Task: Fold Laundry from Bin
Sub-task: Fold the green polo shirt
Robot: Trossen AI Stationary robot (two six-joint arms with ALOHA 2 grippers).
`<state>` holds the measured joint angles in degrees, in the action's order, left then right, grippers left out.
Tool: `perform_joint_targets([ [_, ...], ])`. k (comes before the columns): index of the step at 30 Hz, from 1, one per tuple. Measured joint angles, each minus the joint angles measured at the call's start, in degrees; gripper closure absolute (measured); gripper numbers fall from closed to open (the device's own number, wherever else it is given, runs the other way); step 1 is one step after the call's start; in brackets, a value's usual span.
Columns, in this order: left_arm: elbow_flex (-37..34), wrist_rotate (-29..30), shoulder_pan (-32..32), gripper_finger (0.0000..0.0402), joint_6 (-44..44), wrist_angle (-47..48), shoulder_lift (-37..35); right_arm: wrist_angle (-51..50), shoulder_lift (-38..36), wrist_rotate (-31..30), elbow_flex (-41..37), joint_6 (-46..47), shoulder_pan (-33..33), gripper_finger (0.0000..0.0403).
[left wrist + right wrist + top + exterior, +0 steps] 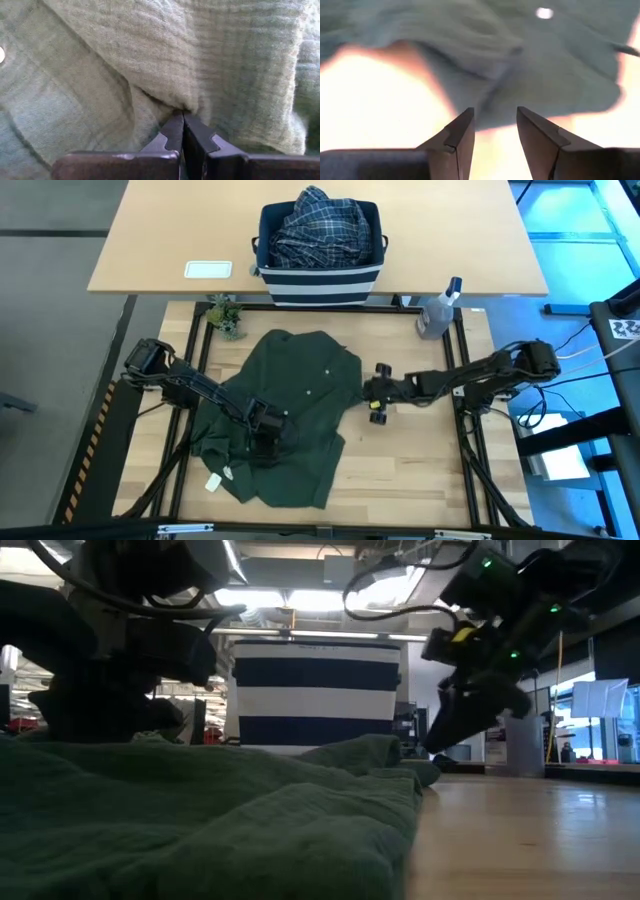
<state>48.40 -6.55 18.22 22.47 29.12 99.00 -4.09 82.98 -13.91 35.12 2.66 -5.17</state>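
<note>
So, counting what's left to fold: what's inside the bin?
A blue-and-white plaid shirt heaps above the bin rim. Anything underneath it is covered.

No readable writing anywhere on the laundry table

A small pale tag [213, 483] at the hem of the green shirt [290, 415] and a white card [208, 269] on the far tabletop are both too small to read. A black-and-white square marker [627, 328] sits at the right edge, carrying a pattern, not letters. The striped bin [320, 278] and the spray bottle [437, 313] show no legible label.
</note>
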Motion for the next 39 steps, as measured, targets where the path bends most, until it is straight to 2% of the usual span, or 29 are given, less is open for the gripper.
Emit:
perform_joint_targets([
  [7, 0.00, 0.60, -0.10, 0.0401, -0.32, -0.41, 0.00, 4.52, 4.01, -6.07, -0.30, 1.50, -6.21, 0.0255],
  [16, 0.00, 1.05, -0.11, 0.0401, -0.32, -0.88, 0.00, 6.07, 9.73, -8.70, -0.27, 1.54, -4.77, 0.0261],
  [19, 0.00, 1.15, -0.14, 0.0401, -0.34, -0.99, 0.00, 3.22, 9.17, -12.14, -0.22, 1.08, -4.50, 0.0297],
  [23, 0.00, 1.25, -0.14, 0.0401, -0.36, -1.13, 0.00, 1.96, 7.52, -14.56, -0.22, -0.14, -4.50, 0.0384],
  [32, 0.00, 1.28, -0.15, 0.0401, -0.28, -1.29, 0.00, 1.25, 1.40, -25.76, -0.22, -0.17, -4.15, 0.0398],
  [35, 0.00, 1.43, 0.06, 0.0401, -0.25, -1.29, 0.00, 1.45, -0.88, -23.77, -0.20, -0.12, -2.58, 0.0400],
  [39, 0.00, 1.42, 0.17, 0.0401, -0.06, -1.29, 0.00, 1.04, -1.55, -12.80, -0.20, -2.98, -1.40, 0.0393],
])
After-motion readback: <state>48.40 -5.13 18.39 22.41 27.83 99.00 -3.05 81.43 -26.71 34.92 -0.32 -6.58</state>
